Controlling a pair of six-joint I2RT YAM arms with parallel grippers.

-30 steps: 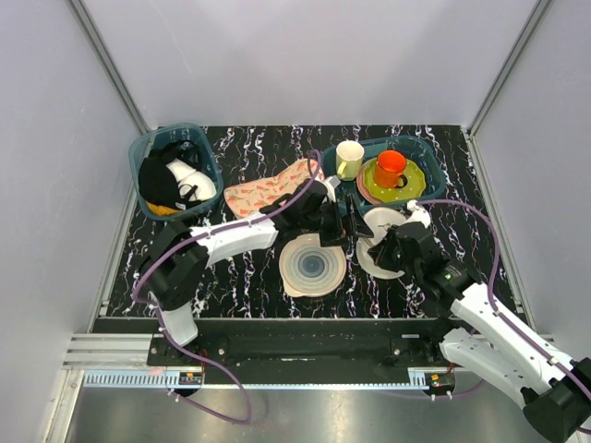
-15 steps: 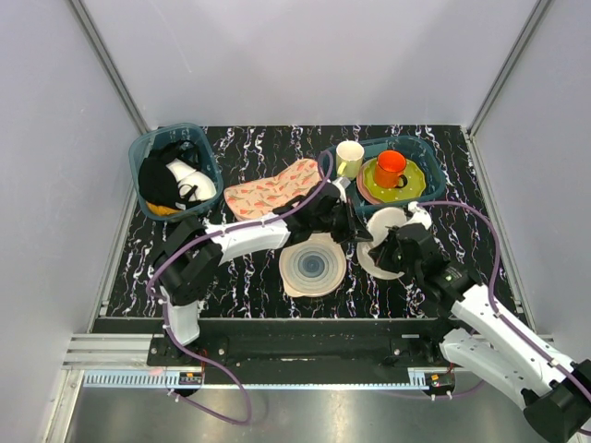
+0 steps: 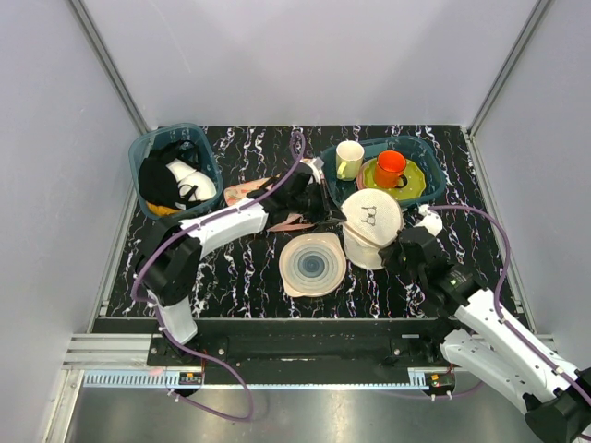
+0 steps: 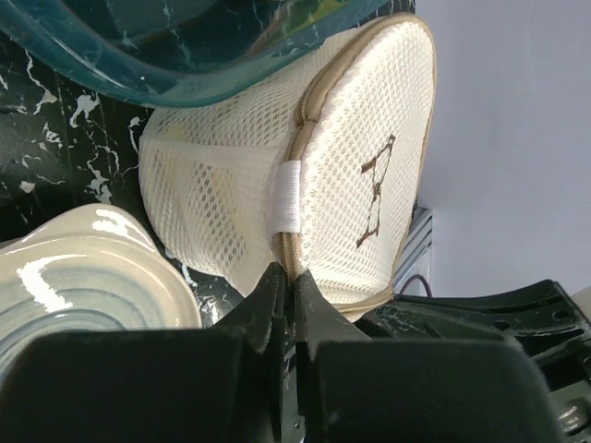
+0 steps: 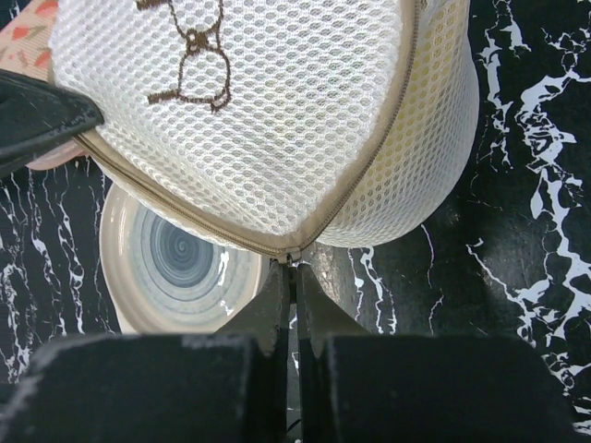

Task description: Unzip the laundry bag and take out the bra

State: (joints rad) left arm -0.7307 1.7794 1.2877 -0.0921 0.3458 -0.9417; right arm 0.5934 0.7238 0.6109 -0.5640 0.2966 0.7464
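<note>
Change: the laundry bag (image 3: 372, 217), which stood on edge half a second ago, is now tilted back with its drawn face toward the overhead camera. The left arm has swung back left and covers most of the pink carrot cloth (image 3: 242, 192).
Left gripper (image 4: 287, 277): fingers pinched narrow on the bag's zip seam, just below a white tab.
Right gripper (image 5: 292, 269): fingers nipped together on the zip at the bag's near rim.
Bag: right of centre, held between both grippers, its far edge at the teal tub (image 3: 434, 180). The zip is closed where it shows, and the mesh side looks yellowish.
Around: the ringed disc (image 3: 312, 265) lies just left of the bag; a teal basket (image 3: 148, 138) of dark and white clothes sits far left.
Count: one bag, one disc, two teal containers, one orange mug (image 3: 391, 168), one pale cup (image 3: 349, 159), one yellow-green plate (image 3: 416, 177), two grippers.
</note>
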